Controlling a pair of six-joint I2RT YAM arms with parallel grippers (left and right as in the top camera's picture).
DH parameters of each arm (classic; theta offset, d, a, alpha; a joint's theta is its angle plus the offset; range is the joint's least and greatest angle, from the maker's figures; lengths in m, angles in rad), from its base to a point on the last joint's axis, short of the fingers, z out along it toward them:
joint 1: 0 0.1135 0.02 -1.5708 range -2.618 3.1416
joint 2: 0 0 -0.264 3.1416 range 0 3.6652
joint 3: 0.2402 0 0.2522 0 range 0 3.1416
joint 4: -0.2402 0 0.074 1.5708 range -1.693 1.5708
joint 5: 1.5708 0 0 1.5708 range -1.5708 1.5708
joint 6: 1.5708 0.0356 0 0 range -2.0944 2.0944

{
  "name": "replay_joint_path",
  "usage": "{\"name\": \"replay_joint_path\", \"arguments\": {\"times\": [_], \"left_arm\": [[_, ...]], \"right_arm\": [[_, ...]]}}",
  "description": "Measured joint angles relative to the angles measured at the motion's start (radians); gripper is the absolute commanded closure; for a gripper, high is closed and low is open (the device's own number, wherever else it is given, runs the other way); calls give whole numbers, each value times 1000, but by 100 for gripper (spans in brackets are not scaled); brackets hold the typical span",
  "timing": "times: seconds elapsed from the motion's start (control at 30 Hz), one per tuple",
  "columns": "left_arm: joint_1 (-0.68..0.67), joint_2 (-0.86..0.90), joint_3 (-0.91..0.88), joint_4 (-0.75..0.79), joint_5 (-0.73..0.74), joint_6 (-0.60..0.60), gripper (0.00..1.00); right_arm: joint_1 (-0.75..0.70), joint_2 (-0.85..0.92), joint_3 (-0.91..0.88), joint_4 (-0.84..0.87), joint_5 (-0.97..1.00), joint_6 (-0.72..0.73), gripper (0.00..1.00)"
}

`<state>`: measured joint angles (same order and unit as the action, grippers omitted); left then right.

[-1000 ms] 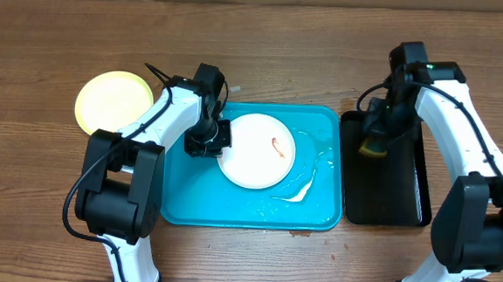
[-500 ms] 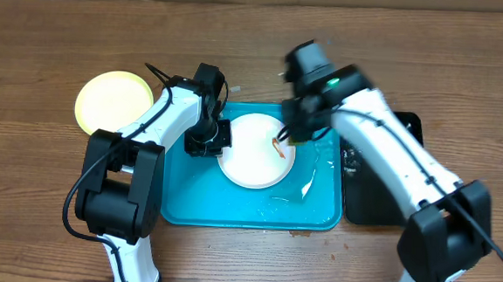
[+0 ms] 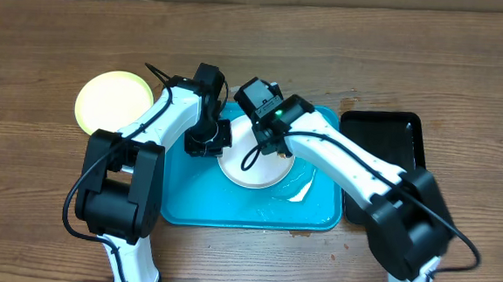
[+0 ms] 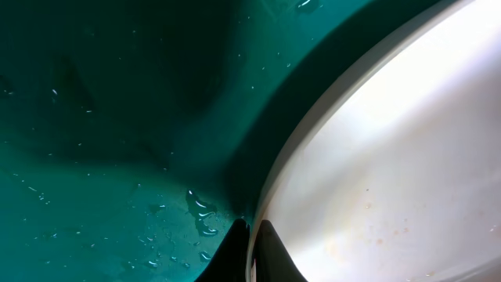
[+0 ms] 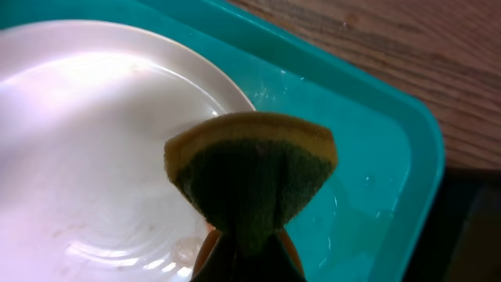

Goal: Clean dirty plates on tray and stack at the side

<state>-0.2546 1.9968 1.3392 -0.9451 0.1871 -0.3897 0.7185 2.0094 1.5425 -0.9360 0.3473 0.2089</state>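
The large turquoise-blue rectangular plastic tray is sitting in the middle of the wooden table, and everything else is placed around it. A round white shallow plate is lying in the tray's upper middle, on a wet floor beaded with water. The left gripper is pinching that plate's left rim, its dark fingers closed thinly over the edge. The right gripper is clamped on a folded yellow-and-green sponge and is hanging it over the plate's far side, near the tray's upper rim; whether the sponge is actually touching the plate is hard to tell. A pale yellow round plate is resting on the table just left of the tray, and a narrow black tray is lying along the turquoise tray's right side. A white curved shape near the tray's lower right may be another plate's edge, but it is too unclear to say.

The main risk seems to be the wet plate sliding: the left hold covers only a sliver of rim, so firm scrubbing could twist the plate free. Pressing off-centre could also tip its edge up. The two arms are crowding together above the tray and could collide.
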Motion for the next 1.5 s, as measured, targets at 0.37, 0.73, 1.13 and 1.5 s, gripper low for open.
{"name": "replay_joint_path", "arguments": {"times": [0.37, 0.73, 1.13, 1.5], "left_arm": [[-1, 0, 0, 5, 8, 0, 96], [2, 0, 0, 3, 3, 4, 96], [3, 0, 0, 4, 0, 16, 94], [3, 0, 0, 6, -2, 23, 84]], "right_arm": [[1, 114, -1, -27, 17, 40, 96], [-17, 114, 0, -23, -241, 73, 96], [-46, 115, 46, 19, -555, 75, 96], [-305, 39, 179, -193, -696, 27, 96]]}}
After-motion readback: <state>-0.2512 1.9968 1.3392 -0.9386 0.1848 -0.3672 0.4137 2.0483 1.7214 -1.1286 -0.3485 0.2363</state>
